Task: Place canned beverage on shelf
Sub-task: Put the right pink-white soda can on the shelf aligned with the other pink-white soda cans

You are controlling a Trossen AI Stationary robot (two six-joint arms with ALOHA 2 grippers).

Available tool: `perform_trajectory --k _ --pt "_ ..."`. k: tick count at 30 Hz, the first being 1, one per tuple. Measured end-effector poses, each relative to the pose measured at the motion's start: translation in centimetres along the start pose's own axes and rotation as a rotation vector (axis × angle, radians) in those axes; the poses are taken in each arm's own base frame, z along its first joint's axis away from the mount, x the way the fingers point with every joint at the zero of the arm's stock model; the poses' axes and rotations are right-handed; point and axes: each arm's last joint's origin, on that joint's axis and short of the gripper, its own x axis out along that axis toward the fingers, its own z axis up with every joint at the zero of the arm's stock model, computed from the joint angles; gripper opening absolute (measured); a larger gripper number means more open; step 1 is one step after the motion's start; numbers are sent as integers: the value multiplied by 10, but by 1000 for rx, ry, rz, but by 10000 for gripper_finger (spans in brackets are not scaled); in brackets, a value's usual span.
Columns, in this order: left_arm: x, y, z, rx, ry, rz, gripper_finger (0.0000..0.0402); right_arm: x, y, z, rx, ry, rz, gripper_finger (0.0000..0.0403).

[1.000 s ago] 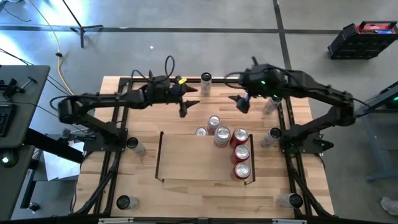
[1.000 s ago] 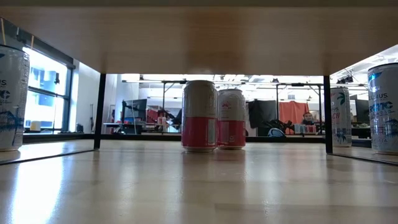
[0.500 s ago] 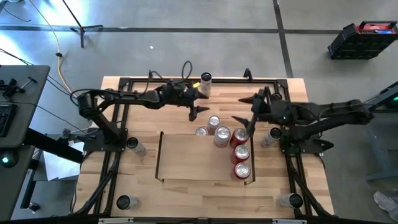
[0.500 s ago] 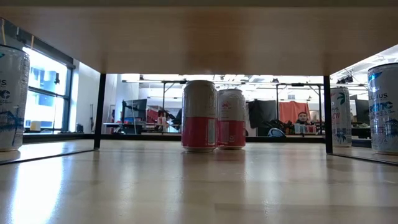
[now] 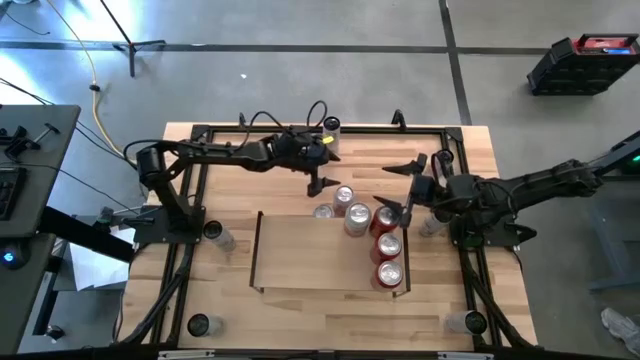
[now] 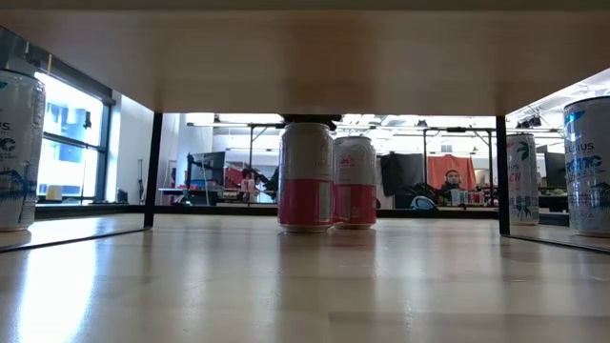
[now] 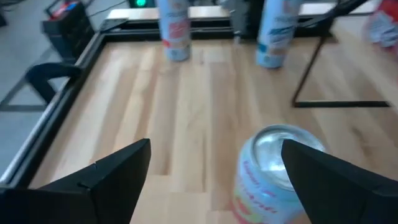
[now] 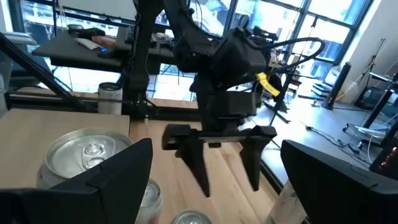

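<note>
Several cans stand upright at the far right of the shelf (image 5: 258, 250), a light-wood bay edged by thin black rails. Just beyond its far edge stands a silver-topped can (image 5: 343, 196) with a red and white label. My left gripper (image 5: 320, 183) hangs open, slanting down beside that can. In the left wrist view the can (image 7: 273, 168) stands just ahead of the open left gripper (image 7: 216, 146), close to one finger. My right gripper (image 5: 396, 185) is open and level to the can's right, above the red cans (image 5: 388, 245), facing the left gripper (image 8: 225, 180).
Single cans stand along the black frame that edges the table: one at the far edge (image 5: 330, 128), two on the left (image 5: 213, 232), three on the right (image 5: 470, 322). The shelf's left half is bare wood. People sit in the room behind (image 6: 453, 181).
My left gripper has gone toward the table's right edge and down, up to the silver-topped can. My right gripper has sunk from the far side toward the near right and tipped level, its arm drawn back toward the right edge. The cans have kept their places.
</note>
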Motion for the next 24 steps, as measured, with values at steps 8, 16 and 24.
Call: perform_trajectory --k 8,16,24 --pt "-1 -2 1 43 -44 -138 351 -5 -8 26 47 -68 -11 341" --pt "3 -8 -4 79 -55 -150 351 -29 -21 27 143 -14 13 341" --pt "4 -11 -7 132 -50 -152 351 -65 -38 21 171 9 108 341"
